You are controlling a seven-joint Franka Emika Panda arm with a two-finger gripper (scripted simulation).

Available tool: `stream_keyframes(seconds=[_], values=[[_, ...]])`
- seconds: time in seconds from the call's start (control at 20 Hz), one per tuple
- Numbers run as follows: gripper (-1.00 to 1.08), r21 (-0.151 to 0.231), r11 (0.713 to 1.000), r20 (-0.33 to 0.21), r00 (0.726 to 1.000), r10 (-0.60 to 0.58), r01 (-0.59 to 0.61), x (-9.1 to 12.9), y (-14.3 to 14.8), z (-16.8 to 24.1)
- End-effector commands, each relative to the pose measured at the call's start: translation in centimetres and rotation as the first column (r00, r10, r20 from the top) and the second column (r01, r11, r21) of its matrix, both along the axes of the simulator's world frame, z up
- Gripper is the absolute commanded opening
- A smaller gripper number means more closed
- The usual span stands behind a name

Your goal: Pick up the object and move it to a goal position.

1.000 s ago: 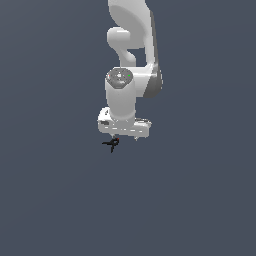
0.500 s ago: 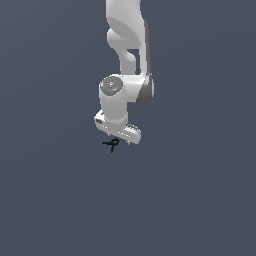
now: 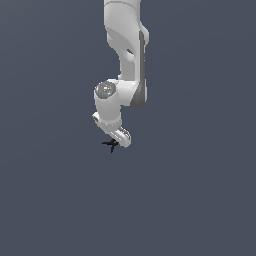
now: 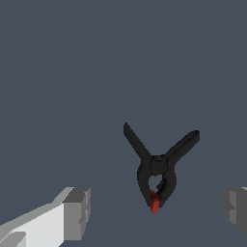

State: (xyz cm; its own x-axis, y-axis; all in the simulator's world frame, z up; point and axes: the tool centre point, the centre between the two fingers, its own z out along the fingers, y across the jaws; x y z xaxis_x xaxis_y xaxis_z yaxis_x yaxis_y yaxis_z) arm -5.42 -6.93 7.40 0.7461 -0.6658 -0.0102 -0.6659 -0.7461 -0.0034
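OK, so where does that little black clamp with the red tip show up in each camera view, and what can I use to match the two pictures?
Exterior view: the black clamp is a tiny dark shape near the picture's middle, just below the white gripper.
Wrist view: the clamp fills the lower middle, prongs spread, red tip toward the camera, between the two grey fingertips.
Shared landmark: the gripper, close by the clamp in both views.

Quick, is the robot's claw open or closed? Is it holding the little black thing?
Gripper: open, holding nothing. The black clip sits between its fingers, untouched.
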Motion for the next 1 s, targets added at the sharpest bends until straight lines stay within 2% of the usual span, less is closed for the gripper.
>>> stream_keyframes(seconds=[0.0, 0.3, 0.6, 0.95], values=[[1.0, -0.004, 0.999, 0.002, 0.999, -0.047, 0.047, -0.3, -0.5, -0.5], [1.0, -0.009, 0.995, 0.005, 0.995, -0.103, 0.103, -0.8, -1.1, -1.0], [1.0, -0.009, 0.995, 0.005, 0.995, -0.101, 0.101, -0.8, -1.0, -1.3], [1.0, -0.009, 0.994, 0.005, 0.994, -0.105, 0.105, -0.9, -1.1, -4.2]])
